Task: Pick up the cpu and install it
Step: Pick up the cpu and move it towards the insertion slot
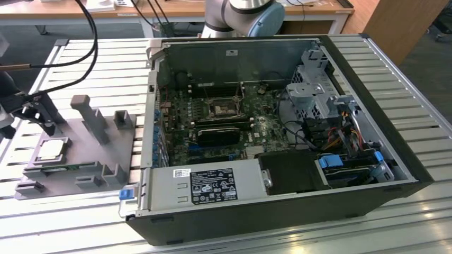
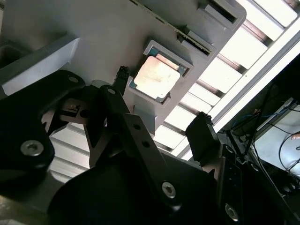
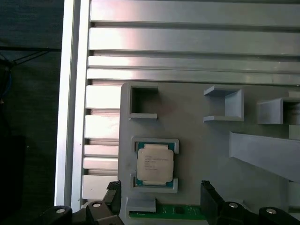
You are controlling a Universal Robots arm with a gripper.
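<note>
The cpu [image 1: 53,150] is a flat silver square with a thin green edge. It lies in a shallow framed pocket of the grey plastic fixture [image 1: 99,151] at the exterior view's left. Both wrist views show the cpu [image 3: 154,162] [image 2: 154,77] seated in that pocket. My gripper [image 1: 39,119] hangs just above and slightly off the chip, without touching it. Its black fingers [image 3: 114,190] stand wide apart, wider than the chip. The gripper [image 3: 159,187] [image 2: 161,96] is open and holds nothing. The black motherboard socket [image 1: 224,108] lies inside the open computer case.
The open computer case [image 1: 367,121] fills the middle and right of the slatted aluminium table [image 1: 84,217]. The fixture carries upright grey blocks [image 1: 90,119] and a green board strip [image 3: 180,212] in a slot beside the chip. Black cables [image 1: 88,37] hang at the exterior view's left.
</note>
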